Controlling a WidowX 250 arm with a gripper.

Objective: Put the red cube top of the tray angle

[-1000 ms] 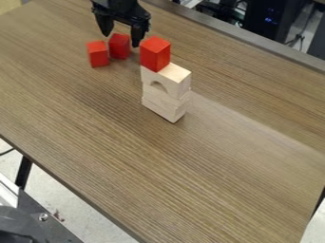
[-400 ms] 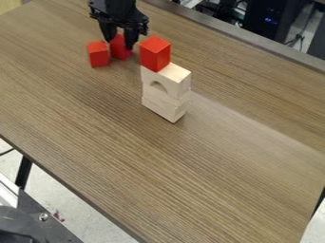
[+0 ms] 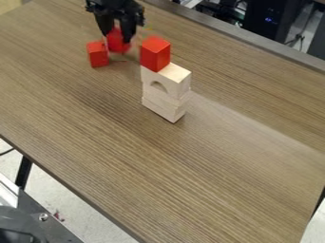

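The end effector (image 3: 117, 38), whose 2 fingers stood wide apart 1.0 s ago, has closed on 1 red cube (image 3: 118, 47) and moved slightly toward the view's upper left. That cube, then resting on the tabletop (image 3: 190, 166), is now lifted just above it.

Bright Red on Stripy Brown

The gripper (image 3: 118, 38) is black. The held block (image 3: 118, 46) is red all over. The side block (image 3: 98, 55) is red too, and so is the top block (image 3: 155, 54). The wood tower (image 3: 169, 91) is a pale, creamy tan. The table (image 3: 184, 166) is brown, with lots of thin light and dark lines. The floor (image 3: 95, 222) is light grey. The table leg (image 3: 23, 172) is black.
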